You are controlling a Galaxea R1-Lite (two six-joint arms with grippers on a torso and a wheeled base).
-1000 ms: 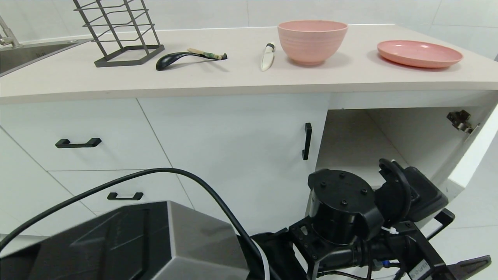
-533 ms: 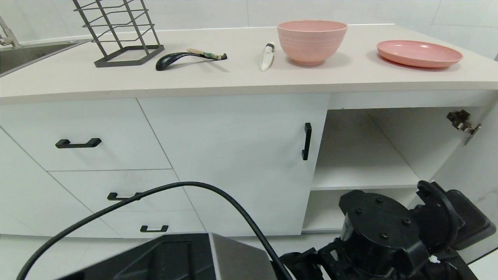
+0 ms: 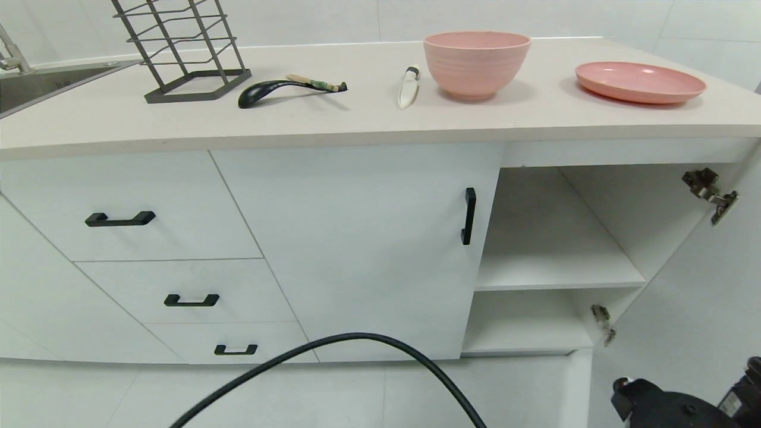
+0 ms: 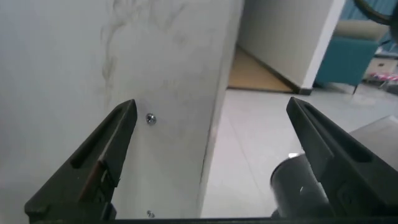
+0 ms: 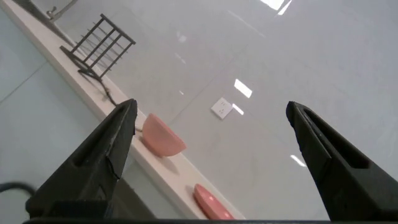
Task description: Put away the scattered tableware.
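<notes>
On the counter stand a pink bowl and, to its right, a pink plate. A white knife lies left of the bowl, and a black spoon with chopsticks across it lies further left. In the right wrist view the pink bowl and pink plate appear far off, between the fingers of my open right gripper. My left gripper stands open, facing the edge of a white cabinet panel, with nothing held.
A black wire rack stands at the counter's back left beside a sink. Below the plate the cabinet door hangs open, showing two bare shelves. Drawers with black handles fill the left. A black cable arcs low in front.
Both arms and the dark body dropped out of the lower head view, leaving just the cable and a bit of arm at bottom right. The cabinet door swung further open.
</notes>
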